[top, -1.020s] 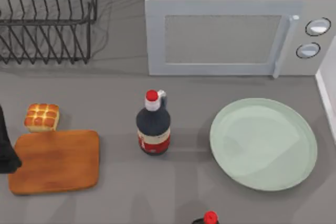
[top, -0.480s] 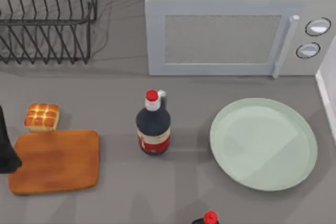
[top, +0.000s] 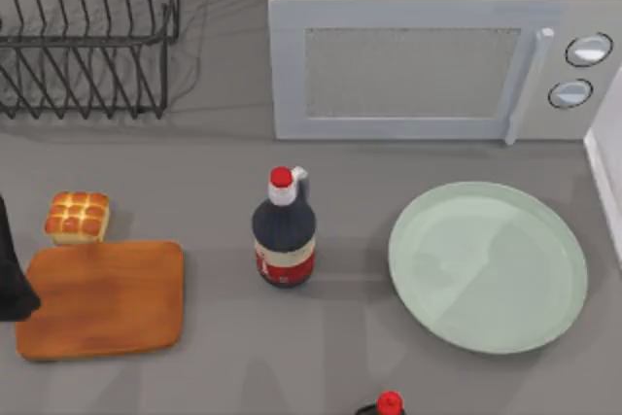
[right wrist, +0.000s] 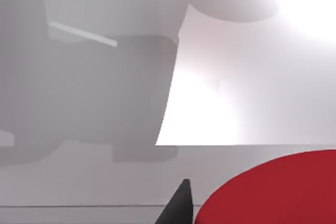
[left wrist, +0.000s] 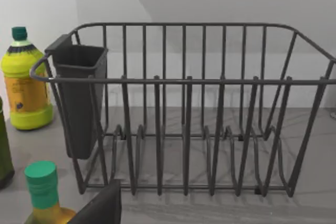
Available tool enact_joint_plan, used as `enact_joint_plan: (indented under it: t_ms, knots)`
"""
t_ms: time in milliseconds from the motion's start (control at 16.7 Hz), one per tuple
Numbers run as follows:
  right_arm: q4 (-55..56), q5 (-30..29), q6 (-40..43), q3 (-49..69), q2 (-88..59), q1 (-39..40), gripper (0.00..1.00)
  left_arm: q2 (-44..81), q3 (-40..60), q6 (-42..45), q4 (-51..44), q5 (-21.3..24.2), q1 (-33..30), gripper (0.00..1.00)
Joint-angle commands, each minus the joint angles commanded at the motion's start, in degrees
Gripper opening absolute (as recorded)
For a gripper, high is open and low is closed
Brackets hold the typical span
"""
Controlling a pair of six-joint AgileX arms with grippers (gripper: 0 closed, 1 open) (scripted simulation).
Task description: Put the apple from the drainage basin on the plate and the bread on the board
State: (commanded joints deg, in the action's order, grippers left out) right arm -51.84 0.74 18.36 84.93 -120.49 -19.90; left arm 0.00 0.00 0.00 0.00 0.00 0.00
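The bread (top: 77,217) sits just beyond the board (top: 101,299), beside the left arm at the table's left edge; its grip cannot be told. The plate (top: 488,266) lies right. A red rounded surface, seemingly the apple (right wrist: 273,190), sits close before the right wrist camera.

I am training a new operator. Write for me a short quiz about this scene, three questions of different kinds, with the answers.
1. True or false: nothing lies on the plate.
2. Where is the bread? A: beside the board. B: on the board. C: on the plate.
3. Fill in: between the board and the plate stands a dark ____ with a red cap.

Key: 1 true. 2 A. 3 bottle.
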Motion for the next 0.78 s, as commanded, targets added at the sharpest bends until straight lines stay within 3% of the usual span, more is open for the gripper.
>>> enact_joint_plan:
  t_ms: [360, 780]
  knots:
    - [-1.38, -0.15, -1.9, 0.42, 2.0, 1.85, 0.0, 0.0, 0.0, 0.0, 0.0, 0.0, 0.0, 1.0]
    - [-10.93, -0.59, -14.11, -3.32, 8.34, 14.43, 0.0, 0.0, 0.0, 0.0, 0.0, 0.0, 0.0, 1.0]
